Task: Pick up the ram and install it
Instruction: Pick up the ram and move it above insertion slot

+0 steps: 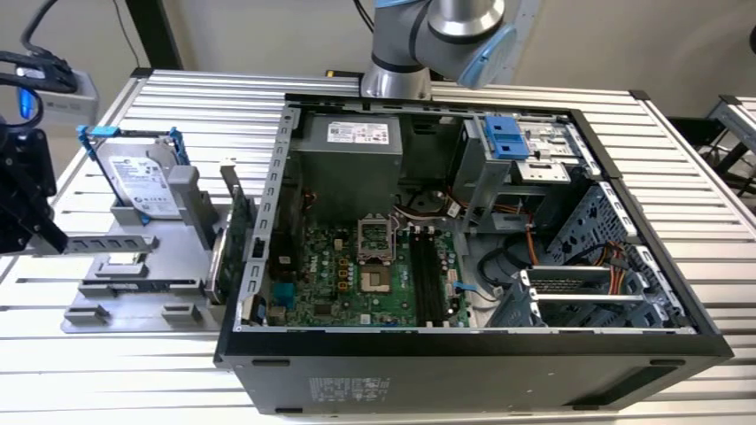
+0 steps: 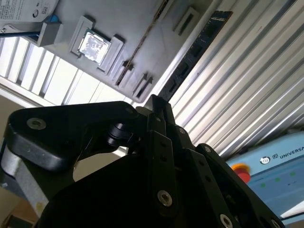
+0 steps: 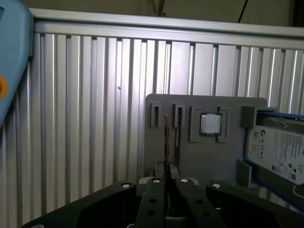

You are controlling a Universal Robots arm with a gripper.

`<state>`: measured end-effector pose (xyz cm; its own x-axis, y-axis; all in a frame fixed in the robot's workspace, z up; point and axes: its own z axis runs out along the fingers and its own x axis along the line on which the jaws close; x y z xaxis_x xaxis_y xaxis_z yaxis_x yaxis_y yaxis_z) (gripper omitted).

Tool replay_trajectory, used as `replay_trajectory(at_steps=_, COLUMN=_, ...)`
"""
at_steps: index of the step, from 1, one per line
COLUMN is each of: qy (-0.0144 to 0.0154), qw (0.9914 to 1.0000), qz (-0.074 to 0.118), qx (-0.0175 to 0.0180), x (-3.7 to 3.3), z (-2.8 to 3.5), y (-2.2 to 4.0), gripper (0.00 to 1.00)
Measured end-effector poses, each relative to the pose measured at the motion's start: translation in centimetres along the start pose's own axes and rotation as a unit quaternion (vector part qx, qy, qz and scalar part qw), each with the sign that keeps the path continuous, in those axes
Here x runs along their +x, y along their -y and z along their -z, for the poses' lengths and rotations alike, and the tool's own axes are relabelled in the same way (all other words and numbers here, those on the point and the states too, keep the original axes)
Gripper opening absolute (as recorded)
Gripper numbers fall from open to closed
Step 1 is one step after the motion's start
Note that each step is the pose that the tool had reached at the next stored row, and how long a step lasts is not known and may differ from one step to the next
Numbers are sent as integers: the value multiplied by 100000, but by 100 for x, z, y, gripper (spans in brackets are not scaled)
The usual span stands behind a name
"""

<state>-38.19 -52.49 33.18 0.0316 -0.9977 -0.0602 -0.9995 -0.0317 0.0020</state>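
The black two-fingered pincer [image 2: 156, 102] is closed on one end of the ram [image 2: 194, 52], a long, narrow, dark circuit-board stick with small chips. The fingers are pressed flat against its two faces. In the second wrist view the long axis of the stick runs straight out from the fingertips, and its far end is free, past the edge of the flat grey holder plate [image 2: 118, 28] and over the ribbed aluminium counter [image 2: 247, 85]. In the first wrist view the ram [image 3: 166, 137] shows edge-on as a thin line between an empty slot of the plate and one that holds another ram stick, near a square silver processor chip [image 3: 210, 124]. In the exterior view this plate [image 1: 119, 310] lies at the left of the open black computer case [image 1: 473, 354]. The case side wall and an upright green expansion card [image 1: 236, 230] stand between the plate and the black memory slots [image 1: 431, 279]. Open counter lies around the plate.
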Motion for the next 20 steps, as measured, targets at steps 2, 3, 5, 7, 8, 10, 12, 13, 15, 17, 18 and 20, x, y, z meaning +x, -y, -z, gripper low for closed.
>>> replay_trajectory(at_steps=2, qy=0, qw=100000, qz=-3, qx=0, x=-1, z=22, y=0, gripper=0)
replay_trajectory(at_steps=3, qy=0, qw=100000, qz=-1, qx=-1, x=-2, z=33, y=0, gripper=0)
replay_trajectory(at_steps=5, qy=5, qw=100000, qz=-2, qx=2, x=-3, z=55, y=0, gripper=0)
replay_trajectory(at_steps=7, qy=4, qw=100000, qz=-1, qx=3, x=-5, z=78, y=0, gripper=0)
replay_trajectory(at_steps=8, qy=1, qw=100000, qz=1, qx=-1, x=-5, z=89, y=0, gripper=0)
replay_trajectory(at_steps=10, qy=3, qw=100000, qz=1, qx=2, x=-7, z=109, y=0, gripper=0)
replay_trajectory(at_steps=12, qy=1, qw=100000, qz=0, qx=-2, x=-8, z=130, y=0, gripper=0)
replay_trajectory(at_steps=13, qy=3, qw=100000, qz=-1, qx=2, x=-9, z=140, y=-1, gripper=0)
replay_trajectory(at_steps=15, qy=1, qw=100000, qz=-3, qx=-2, x=-10, z=164, y=0, gripper=0)
replay_trajectory(at_steps=17, qy=0, qw=100000, qz=-2, qx=-2, x=-11, z=186, y=0, gripper=0)
replay_trajectory(at_steps=18, qy=1, qw=100000, qz=0, qx=-2, x=-12, z=198, y=0, gripper=0)
replay_trajectory(at_steps=20, qy=0, qw=100000, qz=-1, qx=-2, x=-14, z=223, y=0, gripper=0)
